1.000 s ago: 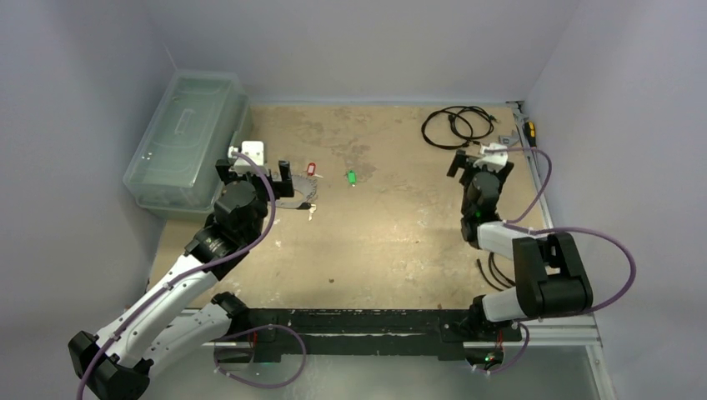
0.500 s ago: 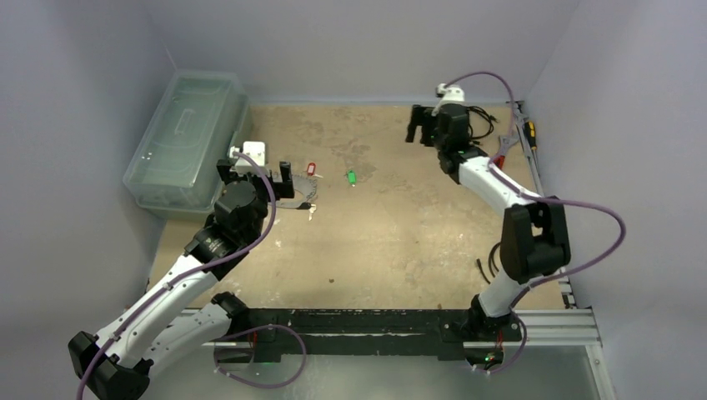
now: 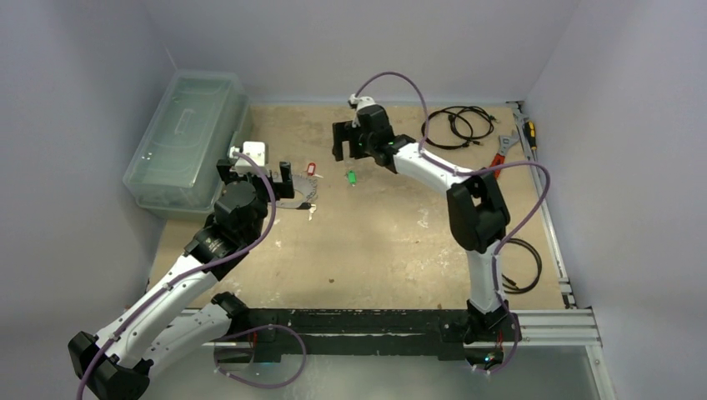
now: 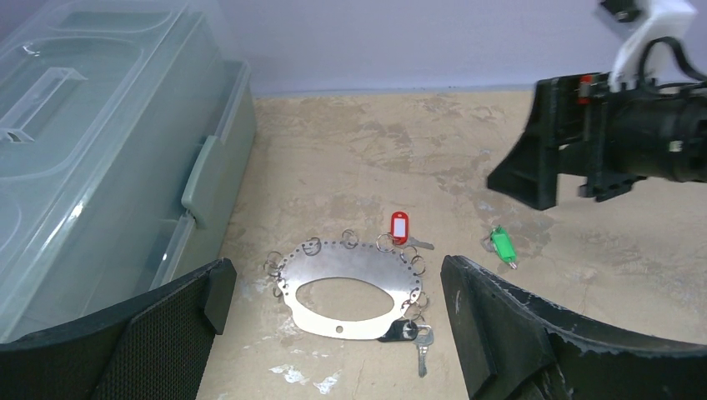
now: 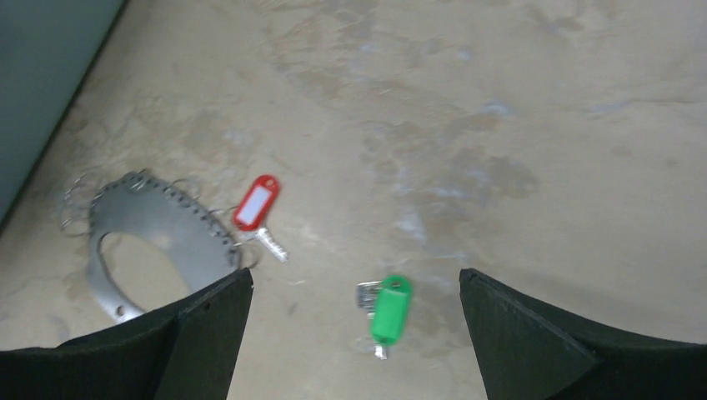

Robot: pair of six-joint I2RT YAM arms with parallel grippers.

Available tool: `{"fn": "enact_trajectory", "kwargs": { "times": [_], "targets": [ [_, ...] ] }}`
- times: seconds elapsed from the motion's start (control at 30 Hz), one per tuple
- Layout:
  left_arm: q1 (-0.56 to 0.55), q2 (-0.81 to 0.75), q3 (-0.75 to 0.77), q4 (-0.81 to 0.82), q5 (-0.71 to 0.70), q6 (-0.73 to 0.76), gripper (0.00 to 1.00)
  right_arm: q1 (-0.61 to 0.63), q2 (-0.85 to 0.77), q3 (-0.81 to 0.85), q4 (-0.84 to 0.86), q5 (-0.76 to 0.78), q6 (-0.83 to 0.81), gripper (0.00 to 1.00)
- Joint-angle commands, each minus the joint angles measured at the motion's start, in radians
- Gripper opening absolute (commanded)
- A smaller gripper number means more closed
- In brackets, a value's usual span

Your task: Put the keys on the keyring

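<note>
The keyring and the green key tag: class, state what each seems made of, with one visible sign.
The keyring looks like sheet metal with a dull silvery finish: pale grey sheen, punched holes along the rim. The green key tag is probably smooth plastic: even saturated colour, rounded edges.

I count three keys: red key (image 4: 402, 227), green key (image 4: 502, 244), black key (image 4: 400, 332); one keyring (image 4: 367, 265); one clear box (image 4: 92, 142), upper left; two cable coils (image 3: 457, 127) (image 3: 523, 267).
</note>
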Motion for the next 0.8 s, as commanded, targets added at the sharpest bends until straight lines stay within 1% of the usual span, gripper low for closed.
{"fn": "enact_trajectory", "kwargs": {
  "times": [0.0, 0.07, 0.17, 0.23, 0.4, 0.63, 0.77],
  "targets": [
    [0.003, -0.012, 0.02, 0.016, 0.003, 0.012, 0.99, 0.077, 0.071, 0.144, -0.049, -0.045, 0.016, 0.96],
    [0.003, -0.014, 0.02, 0.016, 0.004, 0.012, 0.99, 0.1, 0.108, 0.183, -0.059, -0.045, 0.021, 0.93],
    [0.004, -0.014, 0.02, 0.016, 0.005, 0.014, 0.99, 0.123, 0.155, 0.228, -0.064, -0.064, 0.047, 0.84],
    [0.003, -0.014, 0.02, 0.016, 0.006, 0.015, 0.99, 0.133, 0.177, 0.242, -0.06, -0.085, 0.072, 0.81],
    [0.003, -0.015, 0.02, 0.016, 0.01, 0.014, 0.99, 0.152, 0.201, 0.228, -0.034, -0.092, 0.127, 0.73],
    [0.003, -0.019, 0.021, 0.015, 0.016, 0.014, 0.98, 0.155, 0.227, 0.195, 0.001, -0.13, 0.18, 0.53],
    [0.003, -0.021, 0.022, 0.014, 0.016, 0.015, 0.98, 0.154, 0.243, 0.185, 0.022, -0.14, 0.202, 0.51]
  ]
}}
